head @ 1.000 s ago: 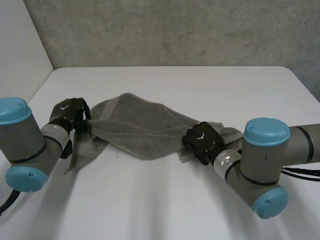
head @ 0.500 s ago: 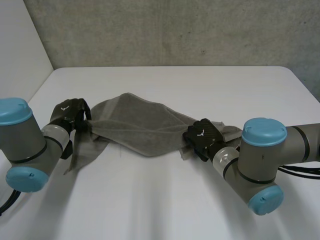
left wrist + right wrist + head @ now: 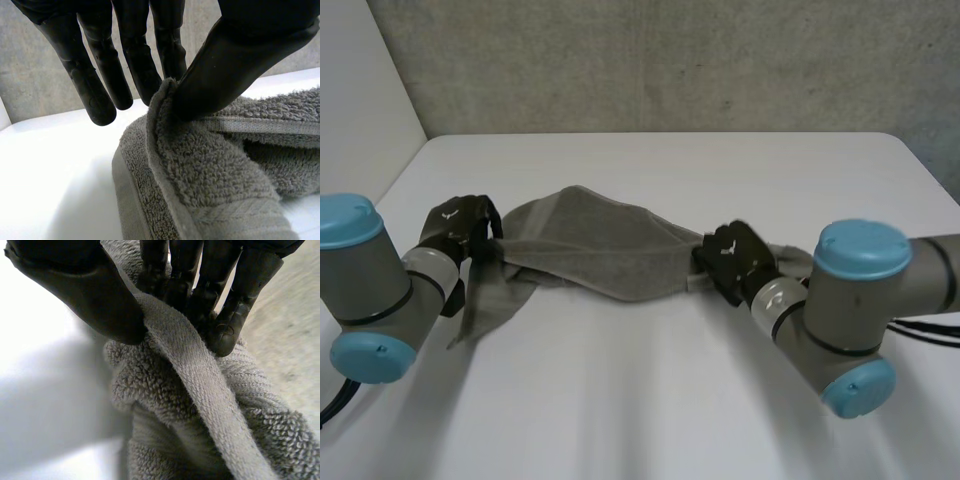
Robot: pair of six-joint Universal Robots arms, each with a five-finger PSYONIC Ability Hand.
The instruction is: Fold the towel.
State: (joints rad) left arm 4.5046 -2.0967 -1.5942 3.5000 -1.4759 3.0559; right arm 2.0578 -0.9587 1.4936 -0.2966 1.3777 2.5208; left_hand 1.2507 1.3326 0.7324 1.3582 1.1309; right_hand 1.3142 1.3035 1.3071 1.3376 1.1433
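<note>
The head camera sits behind and between the 2 arms, looking down across the white table [image 3: 640,400] toward the grey wall [image 3: 670,60], far enough back to take in both arms. The 2 wrist cameras look along the left hand [image 3: 235,65] and the right hand [image 3: 80,285], very near the fingertips. All 3 views share the grey towel [image 3: 600,250].

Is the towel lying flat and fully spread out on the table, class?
No, the towel is bunched up and held between the left hand and the right hand, each pinching one end.
</note>
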